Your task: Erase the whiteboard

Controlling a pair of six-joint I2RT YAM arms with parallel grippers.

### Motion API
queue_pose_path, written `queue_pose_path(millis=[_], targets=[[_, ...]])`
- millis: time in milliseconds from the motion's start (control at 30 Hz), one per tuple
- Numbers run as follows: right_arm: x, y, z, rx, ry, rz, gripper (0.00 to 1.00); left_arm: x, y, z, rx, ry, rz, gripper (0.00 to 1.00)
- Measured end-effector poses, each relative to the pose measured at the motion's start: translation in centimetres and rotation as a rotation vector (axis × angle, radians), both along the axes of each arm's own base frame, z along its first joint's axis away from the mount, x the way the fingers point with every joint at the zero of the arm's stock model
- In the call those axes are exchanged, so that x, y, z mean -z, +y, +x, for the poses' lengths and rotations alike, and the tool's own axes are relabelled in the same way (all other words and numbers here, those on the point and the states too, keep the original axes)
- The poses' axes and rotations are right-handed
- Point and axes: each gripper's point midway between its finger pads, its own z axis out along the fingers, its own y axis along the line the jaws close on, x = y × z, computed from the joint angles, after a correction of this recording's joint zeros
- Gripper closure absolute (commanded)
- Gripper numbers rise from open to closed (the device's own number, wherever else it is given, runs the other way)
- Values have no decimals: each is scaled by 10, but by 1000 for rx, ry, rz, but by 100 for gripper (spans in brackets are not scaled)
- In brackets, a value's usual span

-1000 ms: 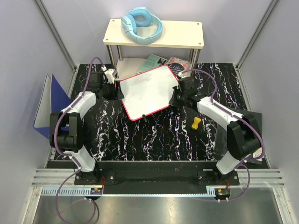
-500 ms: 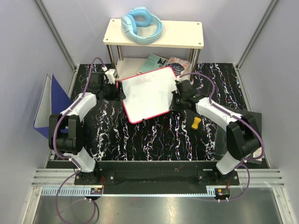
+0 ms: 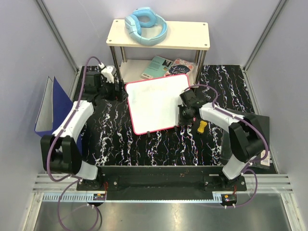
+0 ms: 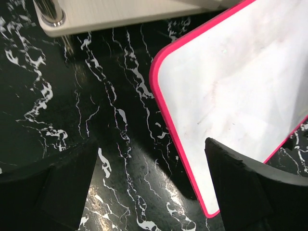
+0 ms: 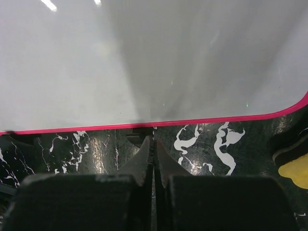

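The whiteboard (image 3: 155, 103), white with a red-pink rim, lies on the black marbled mat (image 3: 144, 144). Its face looks blank in all views. My left gripper (image 3: 117, 89) stands open just off the board's far left corner. In the left wrist view the whiteboard (image 4: 231, 91) runs past the right finger (image 4: 250, 192), and mat and the board's left edge show between the left gripper's fingers. My right gripper (image 3: 183, 115) is shut at the board's right edge. In the right wrist view the right gripper (image 5: 154, 144) points at the whiteboard's (image 5: 144, 57) red rim and holds nothing.
A small yellow and black block (image 3: 202, 126) lies on the mat right of the board and shows again as a yellow block (image 5: 294, 166). A cream shelf (image 3: 187, 36) with blue headphones (image 3: 146, 25) stands behind, books (image 3: 168, 66) beneath it. A blue folder (image 3: 50, 103) leans at the left.
My left gripper has opened wider and risen near the board's far left corner. The board has turned and settled. My right gripper slid nearer along its right edge.
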Motion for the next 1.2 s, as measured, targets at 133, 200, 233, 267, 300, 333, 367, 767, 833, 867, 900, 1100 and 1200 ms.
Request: queue_pose_path(millis=[133,200,233,267,300,333,367,767,833,867,900,1100,1200], targets=[[4,3,-3,-12,21,11,100,-28,0,-11,6,-68,-13,3],[3,5,-4,-17,24,16,100,-33,-1,-16,9,-81,-21,3],[3,6,-5,-20,26,19,100,-33,-1,-19,11,-81,-23,3],[3,6,-6,-22,27,21,100,-31,-2,-23,12,-75,-26,3],[3,7,-6,-26,29,24,100,-27,-2,-27,13,-65,-28,3],[3,8,-7,-28,30,25,100,-24,-2,-30,12,-54,-29,3],[3,9,-8,-31,30,26,100,-21,-2,-35,12,-40,-31,2],[-36,1,-17,-22,-53,54,81,-36,-4,-75,14,-52,-79,1],[-53,-1,-18,-13,-95,71,36,-40,-5,-82,19,-64,-85,1],[-64,-2,-18,-8,-121,82,26,-43,-5,-86,23,-71,-87,1],[-75,-4,-18,0,-155,90,17,-45,-6,-89,26,-79,-89,1],[-144,-22,-21,44,-380,139,0,-53,-6,-102,33,-104,-91,1],[-171,-34,-25,79,-479,157,0,-50,-5,-105,33,-92,-86,1]])
